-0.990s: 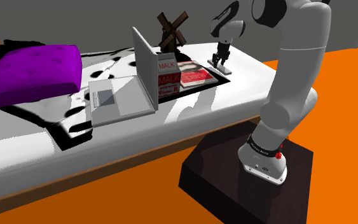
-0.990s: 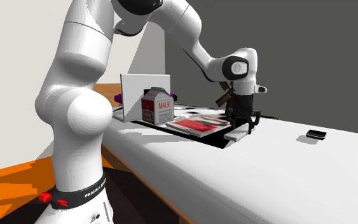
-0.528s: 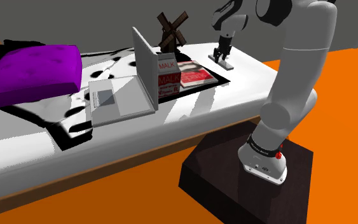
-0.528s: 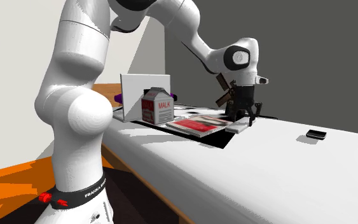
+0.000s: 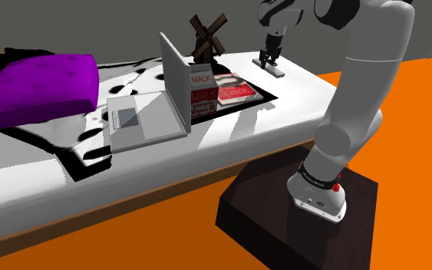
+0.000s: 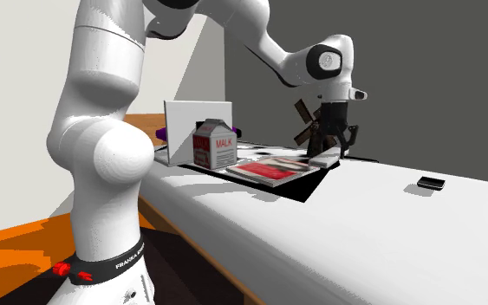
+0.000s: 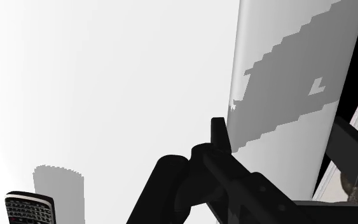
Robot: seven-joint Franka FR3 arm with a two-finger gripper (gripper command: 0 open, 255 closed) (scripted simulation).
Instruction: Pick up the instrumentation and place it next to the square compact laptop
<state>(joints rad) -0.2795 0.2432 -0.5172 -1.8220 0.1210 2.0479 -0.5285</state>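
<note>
Black gripper (image 6: 335, 152) of a white Franka arm clamps a pale grey slab (image 6: 324, 161), taken here to be the instrumentation, near the end of the bed (image 5: 229, 146) farthest from the purple cushion (image 5: 37, 88). In the wrist view the fingers stand only as far apart as the slab is wide, one against each long side. From the second exterior view the slab appears to hang just clear of the white bed cover, though the gap is hard to judge.

Between the slab and its goal lie a red-and-white book (image 5: 235, 90) and a milk carton (image 5: 202, 90), both about the middle of the bed. The carton stands just behind the raised screen of the open grey laptop (image 5: 137, 119), whose keyboard faces the cushion end. A brown windmill-like ornament (image 5: 208, 37) stands by the bed's far edge behind the book. A small black phone (image 6: 430, 183) lies on the cover, apart from the gripper and farther toward the same end.

The grasp looks made and the slab seems to be off the cover, so the pick-up is judged all but done. The placing is not: the slab is well apart from the laptop. What is left is the carry past book and carton, a set-down on bare cover just beside the laptop, and the release.
</note>
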